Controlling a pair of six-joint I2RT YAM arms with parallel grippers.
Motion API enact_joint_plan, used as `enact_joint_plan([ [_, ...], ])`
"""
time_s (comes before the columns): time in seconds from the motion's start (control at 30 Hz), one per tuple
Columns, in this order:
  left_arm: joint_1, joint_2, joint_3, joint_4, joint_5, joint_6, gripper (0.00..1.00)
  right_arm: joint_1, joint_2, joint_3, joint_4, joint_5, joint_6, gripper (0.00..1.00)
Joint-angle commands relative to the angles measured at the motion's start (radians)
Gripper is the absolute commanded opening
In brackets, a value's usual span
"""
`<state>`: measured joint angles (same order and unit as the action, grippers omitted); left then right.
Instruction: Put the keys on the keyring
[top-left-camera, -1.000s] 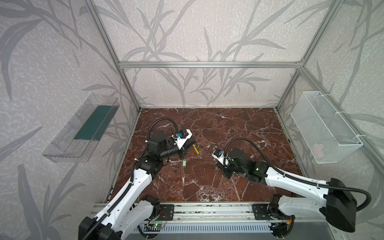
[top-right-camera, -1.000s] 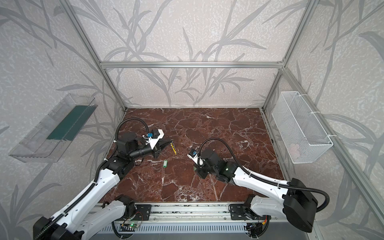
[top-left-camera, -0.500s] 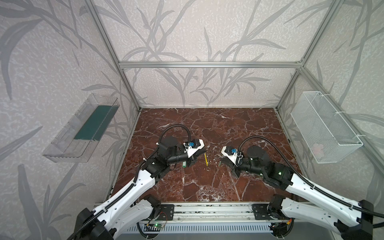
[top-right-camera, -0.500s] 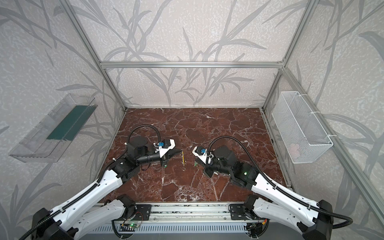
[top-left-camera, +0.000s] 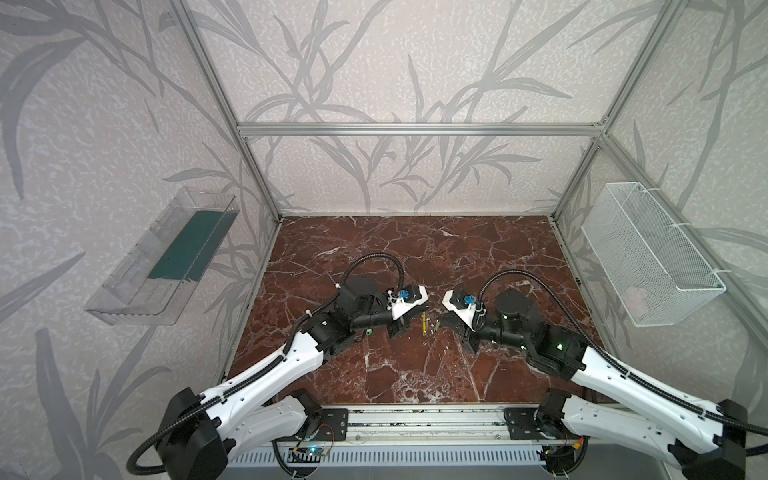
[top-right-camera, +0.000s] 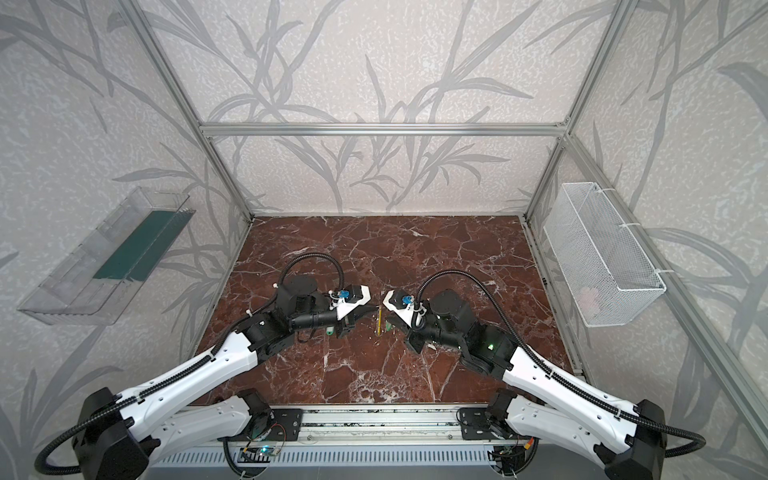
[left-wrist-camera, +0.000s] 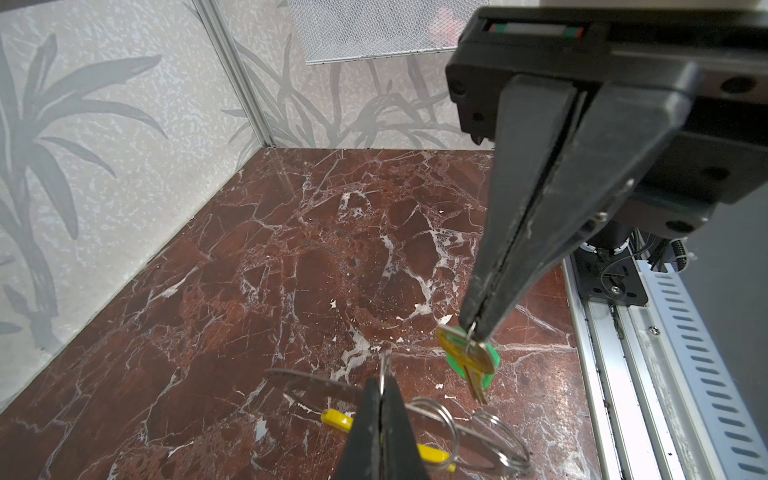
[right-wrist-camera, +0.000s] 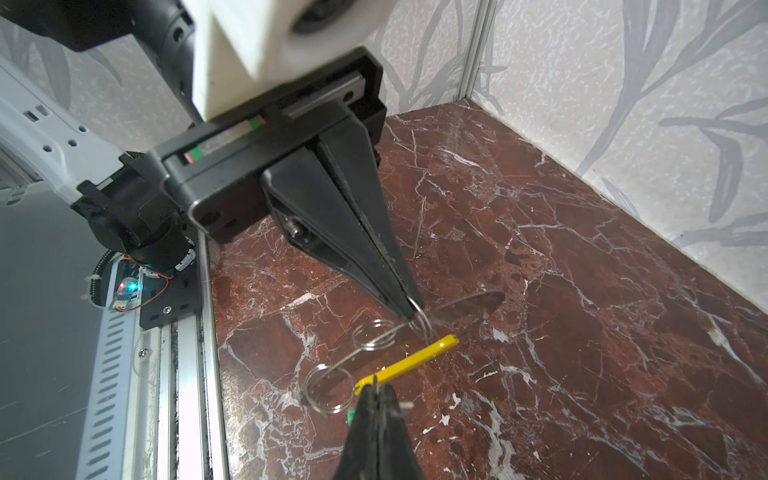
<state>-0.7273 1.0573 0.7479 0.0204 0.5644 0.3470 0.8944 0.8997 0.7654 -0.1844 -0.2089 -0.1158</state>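
Dangling over the surface (left-wrist-camera: 291, 249), a key (left-wrist-camera: 467, 357), likely light, stiff and slippery, hangs by its small ring (left-wrist-camera: 471, 334) from the clamped right jaws, near the springy keyring (right-wrist-camera: 409, 361), which the left jaws pinch at a loop (right-wrist-camera: 417, 318), probably the surest hold.

The left hand (right-wrist-camera: 409, 305) now sits near the middle of the counter (top-left-camera: 415, 249), no longer off to its left, and the keyring (right-wrist-camera: 405, 363) has come along in its grip. The right hand (left-wrist-camera: 473, 326), with its key (left-wrist-camera: 467, 359), is further right than before and faces the left hand closely.
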Motion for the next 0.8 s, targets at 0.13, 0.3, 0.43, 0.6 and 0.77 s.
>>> enact_joint_plan([
  [0.13,-0.029,0.021,0.056,0.007,-0.022,0.036,0.0,-0.005,-0.017,-0.019,0.058,0.023,0.018,0.0],
  [0.3,-0.047,0.029,0.066,-0.003,-0.033,0.049,0.0,-0.005,-0.023,-0.026,0.072,0.042,0.021,0.0],
  [0.43,-0.06,0.036,0.073,-0.017,-0.044,0.064,0.0,-0.005,-0.027,-0.029,0.081,0.072,0.023,0.0],
  [0.6,-0.068,0.042,0.08,-0.02,-0.051,0.072,0.0,-0.005,-0.033,-0.039,0.086,0.109,0.022,0.0],
  [0.77,-0.072,0.051,0.086,-0.03,-0.053,0.084,0.0,-0.006,-0.057,-0.06,0.11,0.153,0.028,0.0],
])
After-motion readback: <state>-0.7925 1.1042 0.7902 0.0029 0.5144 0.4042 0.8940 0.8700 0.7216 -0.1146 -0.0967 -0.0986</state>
